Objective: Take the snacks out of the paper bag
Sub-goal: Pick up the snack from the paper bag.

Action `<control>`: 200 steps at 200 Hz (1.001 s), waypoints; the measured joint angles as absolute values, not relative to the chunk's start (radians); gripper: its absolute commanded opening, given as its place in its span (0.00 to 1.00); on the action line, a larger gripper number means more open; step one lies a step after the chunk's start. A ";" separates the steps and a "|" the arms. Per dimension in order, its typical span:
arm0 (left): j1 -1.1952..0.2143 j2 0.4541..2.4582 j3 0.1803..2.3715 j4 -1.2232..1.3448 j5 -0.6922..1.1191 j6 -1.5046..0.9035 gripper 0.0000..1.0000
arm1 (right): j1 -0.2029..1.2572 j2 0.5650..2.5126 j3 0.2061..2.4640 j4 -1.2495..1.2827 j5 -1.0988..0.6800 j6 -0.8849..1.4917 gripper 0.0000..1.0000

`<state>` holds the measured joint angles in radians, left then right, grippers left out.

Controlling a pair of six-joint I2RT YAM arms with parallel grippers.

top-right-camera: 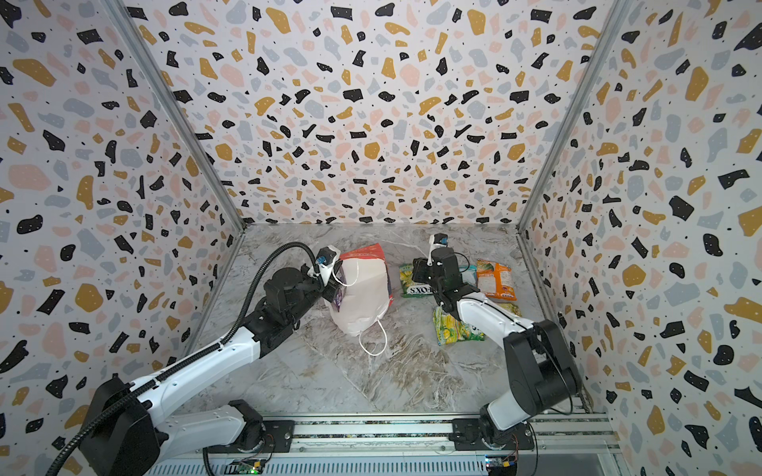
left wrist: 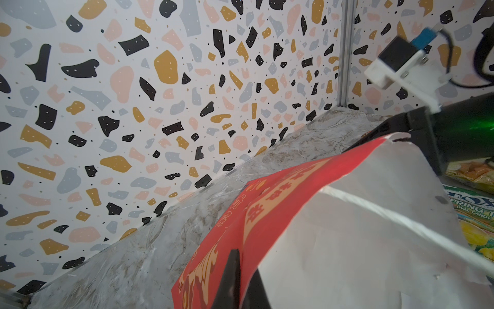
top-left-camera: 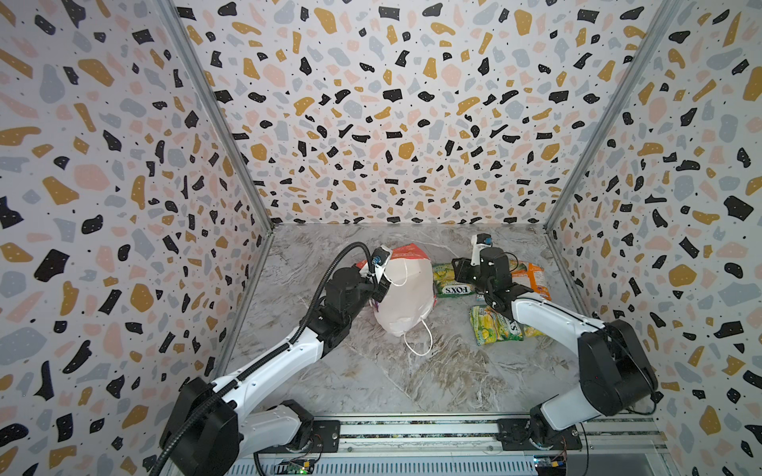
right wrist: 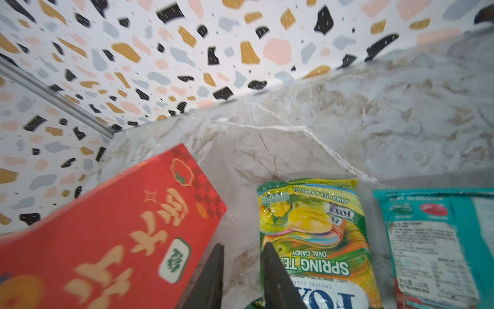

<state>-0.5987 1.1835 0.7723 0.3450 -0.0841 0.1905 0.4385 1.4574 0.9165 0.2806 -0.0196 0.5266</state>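
The red paper bag [top-left-camera: 406, 296] [top-right-camera: 363, 292] stands mid-table with its white inside facing up. My left gripper [left wrist: 242, 256] [top-left-camera: 381, 288] is shut on its red wall [left wrist: 267, 208] at the rim. A scrap of purple [top-right-camera: 337, 297] shows beside that gripper. Snacks lie on the table right of the bag: a green-yellow FOX'S packet [top-left-camera: 447, 282] [right wrist: 312, 230], a teal one [right wrist: 433, 240], an orange one [top-left-camera: 534, 280] [top-right-camera: 495, 278] and another green-yellow one [top-left-camera: 495, 325] [top-right-camera: 455, 327]. My right gripper [right wrist: 244, 246] [top-left-camera: 457, 268] is open and empty, well above the FOX'S packet nearest the bag.
A white cord handle [top-left-camera: 418, 342] trails from the bag toward the front. Speckled walls [top-left-camera: 123, 206] close in the marble table [top-left-camera: 391, 379] on the left, back and right. The right arm [top-left-camera: 548, 317] reaches over part of the snacks.
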 measured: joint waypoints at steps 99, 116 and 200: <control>-0.599 1.184 0.772 0.344 -0.061 0.190 0.00 | 0.881 1.036 0.564 0.518 -0.106 0.230 0.15; -0.599 1.184 0.772 0.344 -0.059 0.188 0.00 | 0.969 1.040 0.519 0.559 -0.074 0.180 0.11; -0.599 1.188 0.777 0.335 -0.033 0.179 0.00 | 1.090 1.419 0.735 0.537 0.102 0.031 0.00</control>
<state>-0.5987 1.1877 0.7769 0.3347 -0.0334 0.1791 1.0901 1.4189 0.7349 0.5365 0.1024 0.0307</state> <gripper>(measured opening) 0.047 0.039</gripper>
